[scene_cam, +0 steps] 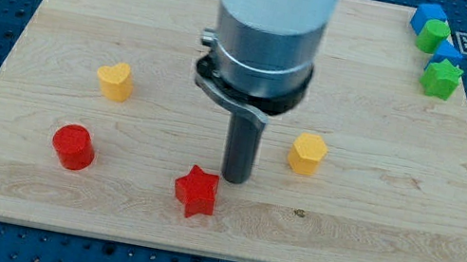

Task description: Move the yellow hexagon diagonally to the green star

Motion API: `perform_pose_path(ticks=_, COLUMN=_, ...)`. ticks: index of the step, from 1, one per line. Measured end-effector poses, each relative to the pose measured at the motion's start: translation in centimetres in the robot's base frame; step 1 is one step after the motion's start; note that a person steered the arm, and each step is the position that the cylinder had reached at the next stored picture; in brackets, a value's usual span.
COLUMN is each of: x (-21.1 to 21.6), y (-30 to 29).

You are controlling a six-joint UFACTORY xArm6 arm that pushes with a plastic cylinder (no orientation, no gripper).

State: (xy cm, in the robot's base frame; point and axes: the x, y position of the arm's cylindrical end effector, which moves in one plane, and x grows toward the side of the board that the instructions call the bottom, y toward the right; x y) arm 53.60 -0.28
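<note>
The yellow hexagon [307, 153] stands on the wooden board, right of centre. The green star [441, 79] sits near the board's top right corner. My tip [235, 179] rests on the board left of the yellow hexagon, a short gap away, and just above and to the right of the red star [196, 191]. The tip touches no block.
A yellow heart [114, 80] lies at the left, a red cylinder [74, 146] at the lower left. At the top right corner are a blue block [427, 16], a green round block [436, 36] and another blue block [450, 53]. The board's edge [212, 251] runs along the bottom.
</note>
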Motion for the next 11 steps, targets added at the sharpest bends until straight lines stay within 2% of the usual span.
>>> perform_pose_path(ticks=1, x=-2.6, y=-0.2)
perform_pose_path(ticks=3, x=-5.1, y=4.8)
perform_pose_path(ticks=5, x=-2.1, y=4.9)
perform_pose_path(ticks=6, x=-1.7, y=6.8)
perform_pose_path(ticks=8, x=-2.4, y=13.2)
perform_pose_path(ticks=11, x=-3.5, y=16.2)
